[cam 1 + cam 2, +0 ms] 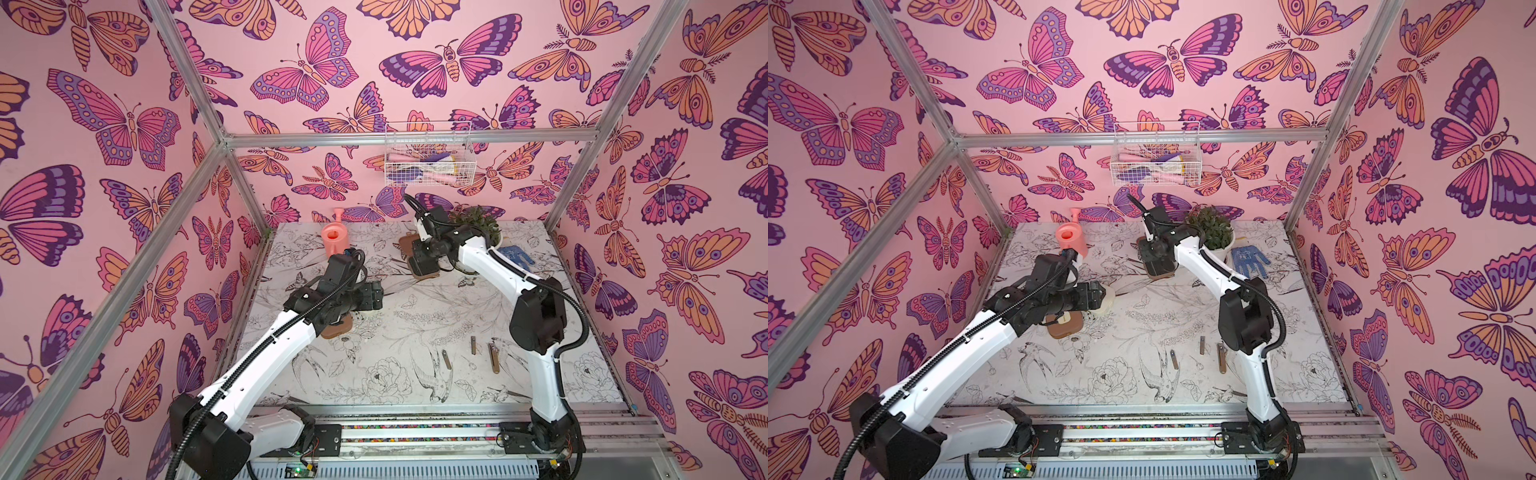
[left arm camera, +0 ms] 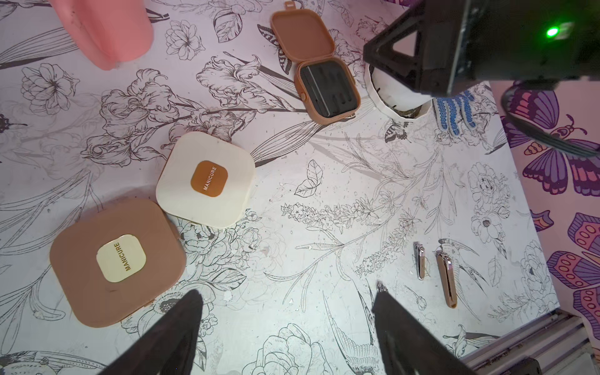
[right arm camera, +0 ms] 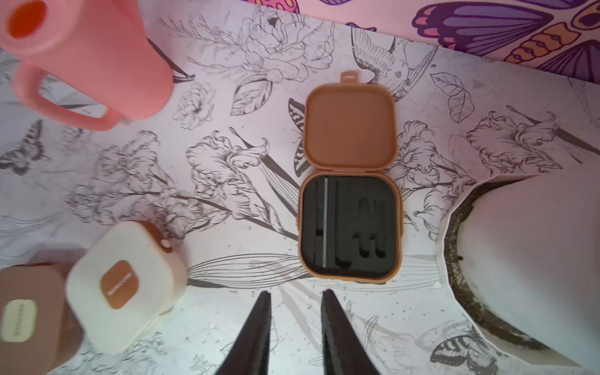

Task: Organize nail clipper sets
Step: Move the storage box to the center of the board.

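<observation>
Three rounded-square hinged cases lie on the flower-printed tabletop (image 1: 395,316). The open tan case (image 3: 350,172) is smooth plastic and lies flat, with its lid and clasp tab pointing to the back wall. Its base is lined with slotted black foam holding one thin pale strip.

Forward of the open tan case, toward the left arm's side, lies the cream case (image 2: 205,179), brown "MANICURE" patch up. Just beside it is the shut tan case (image 2: 117,261), which has a cream patch.

Three slim metal tools lie well forward of the open tan case, toward the right arm's side. They are apart and roughly parallel, long axes running front to back: a short clipper (image 2: 419,261), a long clipper (image 2: 446,281) and a third tool (image 1: 446,359).

The right claw (image 3: 297,292) hangs at the open tan case's front edge, fingers narrowly parted, holding nothing. The left claw (image 2: 285,293) hangs forward of that case, fingers wide apart, empty.
</observation>
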Robot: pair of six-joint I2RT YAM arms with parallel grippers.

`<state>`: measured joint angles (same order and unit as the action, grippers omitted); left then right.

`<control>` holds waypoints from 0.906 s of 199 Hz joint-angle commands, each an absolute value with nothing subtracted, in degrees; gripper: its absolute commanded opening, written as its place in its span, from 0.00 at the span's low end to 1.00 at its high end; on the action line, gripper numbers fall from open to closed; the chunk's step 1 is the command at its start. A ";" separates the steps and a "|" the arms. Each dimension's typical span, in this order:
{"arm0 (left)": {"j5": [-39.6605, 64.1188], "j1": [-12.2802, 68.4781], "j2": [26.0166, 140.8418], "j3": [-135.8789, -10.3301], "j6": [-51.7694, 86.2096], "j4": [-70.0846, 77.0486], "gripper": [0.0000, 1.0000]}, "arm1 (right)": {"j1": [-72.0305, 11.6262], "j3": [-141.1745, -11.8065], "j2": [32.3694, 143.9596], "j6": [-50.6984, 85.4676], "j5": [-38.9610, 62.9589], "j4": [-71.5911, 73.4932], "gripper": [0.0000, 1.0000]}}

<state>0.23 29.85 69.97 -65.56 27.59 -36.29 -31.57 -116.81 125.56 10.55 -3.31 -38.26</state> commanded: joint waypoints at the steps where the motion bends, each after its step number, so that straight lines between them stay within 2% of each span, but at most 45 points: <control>1: 0.97 29.36 69.98 -64.78 28.82 -37.34 0.84 | -31.89 -119.31 130.42 5.76 -4.94 -43.60 0.28; 180: 0.88 29.36 71.10 -65.10 28.65 -37.29 0.84 | -32.16 -120.93 139.18 9.30 0.09 -38.98 0.28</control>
